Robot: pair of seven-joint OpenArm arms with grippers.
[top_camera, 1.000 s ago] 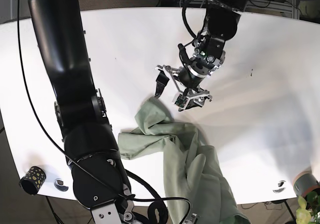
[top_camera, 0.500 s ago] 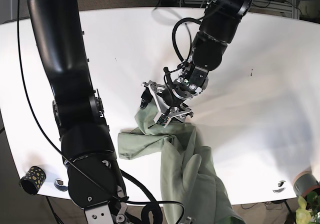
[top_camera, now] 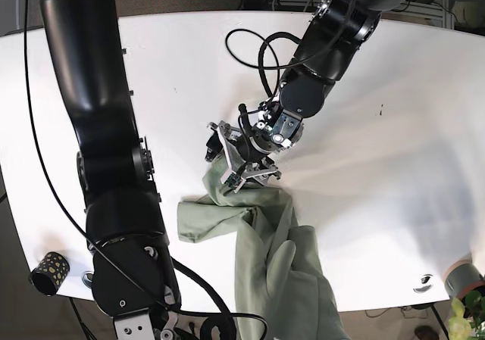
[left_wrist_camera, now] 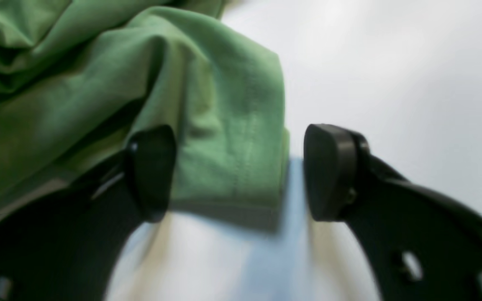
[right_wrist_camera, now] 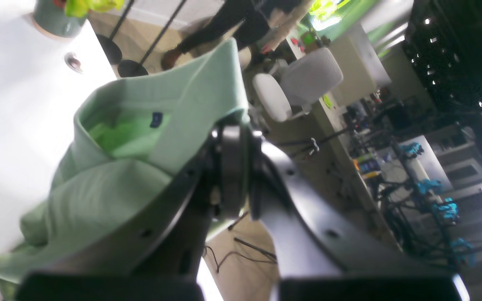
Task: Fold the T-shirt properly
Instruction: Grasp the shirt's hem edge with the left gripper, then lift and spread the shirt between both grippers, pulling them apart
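The pale green T-shirt lies crumpled on the white table and hangs over its front edge. My left gripper is at the shirt's upper left corner. In the left wrist view it is open, with its black fingers standing on either side of a hemmed corner of the shirt. My right gripper is shut on a fold of the shirt near the collar with the blue label, beyond the table's front edge. It is out of the base view.
The right arm's black column stands over the table's left side. A patterned cup sits at the front left corner, and a grey plant pot at the front right. The left arm's cable loops above the table.
My left arm has moved left and down onto the shirt's upper corner, and its open jaws now straddle it. The shirt's lower part has shifted a little left.
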